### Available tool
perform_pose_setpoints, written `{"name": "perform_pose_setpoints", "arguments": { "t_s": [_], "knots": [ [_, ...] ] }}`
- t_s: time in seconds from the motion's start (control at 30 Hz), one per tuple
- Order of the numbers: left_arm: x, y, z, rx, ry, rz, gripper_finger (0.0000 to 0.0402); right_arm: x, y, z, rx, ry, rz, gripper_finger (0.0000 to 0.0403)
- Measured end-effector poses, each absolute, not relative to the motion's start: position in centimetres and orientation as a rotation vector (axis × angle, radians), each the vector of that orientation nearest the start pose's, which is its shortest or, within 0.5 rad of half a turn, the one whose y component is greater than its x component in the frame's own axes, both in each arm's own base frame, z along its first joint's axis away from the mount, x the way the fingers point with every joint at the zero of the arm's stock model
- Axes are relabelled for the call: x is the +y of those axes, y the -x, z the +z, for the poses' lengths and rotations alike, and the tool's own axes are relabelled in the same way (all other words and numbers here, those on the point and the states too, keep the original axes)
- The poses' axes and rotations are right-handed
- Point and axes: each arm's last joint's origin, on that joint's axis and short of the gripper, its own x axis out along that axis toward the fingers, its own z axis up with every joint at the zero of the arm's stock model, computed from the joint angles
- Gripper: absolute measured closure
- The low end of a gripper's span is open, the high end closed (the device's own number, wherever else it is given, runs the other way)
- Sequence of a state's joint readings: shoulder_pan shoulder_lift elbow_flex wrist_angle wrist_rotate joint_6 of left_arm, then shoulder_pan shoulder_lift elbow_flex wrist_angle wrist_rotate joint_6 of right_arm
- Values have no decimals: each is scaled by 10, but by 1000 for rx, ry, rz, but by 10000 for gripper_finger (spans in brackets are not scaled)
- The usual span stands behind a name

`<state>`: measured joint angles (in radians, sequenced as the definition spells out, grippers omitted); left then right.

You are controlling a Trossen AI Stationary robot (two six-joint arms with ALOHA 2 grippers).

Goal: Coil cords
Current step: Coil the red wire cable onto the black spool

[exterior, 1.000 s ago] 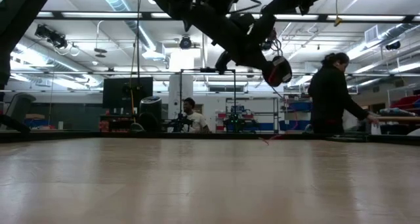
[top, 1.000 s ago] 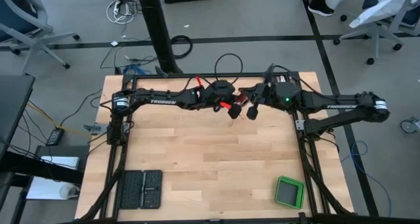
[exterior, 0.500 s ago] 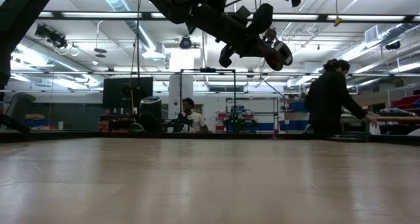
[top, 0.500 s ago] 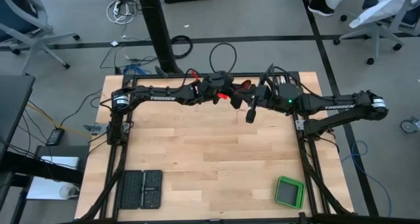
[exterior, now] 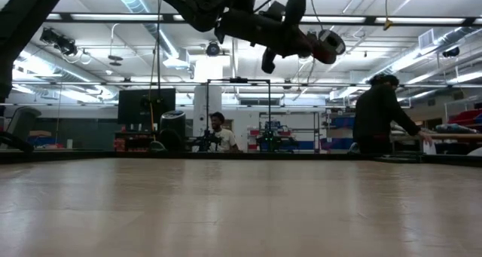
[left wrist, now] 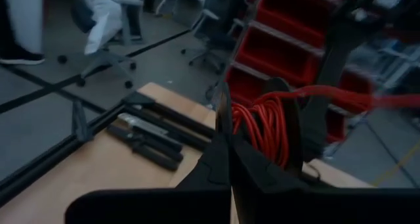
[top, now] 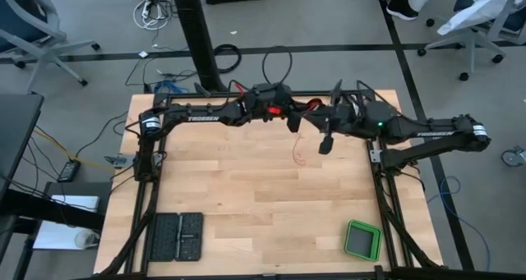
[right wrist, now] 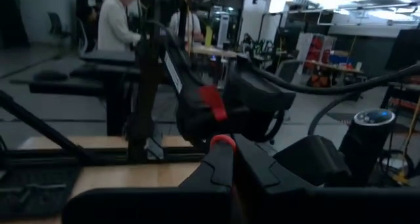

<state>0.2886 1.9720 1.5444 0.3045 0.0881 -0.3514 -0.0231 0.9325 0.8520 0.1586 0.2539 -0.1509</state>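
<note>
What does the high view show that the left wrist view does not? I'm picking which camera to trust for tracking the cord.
Only the high view shows both arms meeting above the table's far edge, a thin strand of cord dangling below them, the green box and the black tray near the front edge. Only the left wrist view shows the red cord wound in a tight bundle against the left gripper, whose fingers are shut, with red bins behind. Both show the wooden table and the red cord at the left gripper.
</note>
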Motion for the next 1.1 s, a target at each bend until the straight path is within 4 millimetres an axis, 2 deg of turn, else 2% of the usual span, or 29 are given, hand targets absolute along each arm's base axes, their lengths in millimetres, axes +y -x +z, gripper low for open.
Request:
{"name": "perform_pose_setpoints", "arguments": {
  "t_s": [0.17,0.33,0.77,1.1],
  "knots": [
    [135,-447,292,38,405,185,400,-12,-193,373,-109,135,-284,403],
    [135,-447,297,-5,432,158,400,-11,-191,372,-95,124,-265,403],
    [134,-446,313,-151,524,44,400,-18,-200,359,6,132,-241,403],
    [137,-445,318,-231,554,68,400,-29,-221,341,110,136,-225,403]
  ]
}}
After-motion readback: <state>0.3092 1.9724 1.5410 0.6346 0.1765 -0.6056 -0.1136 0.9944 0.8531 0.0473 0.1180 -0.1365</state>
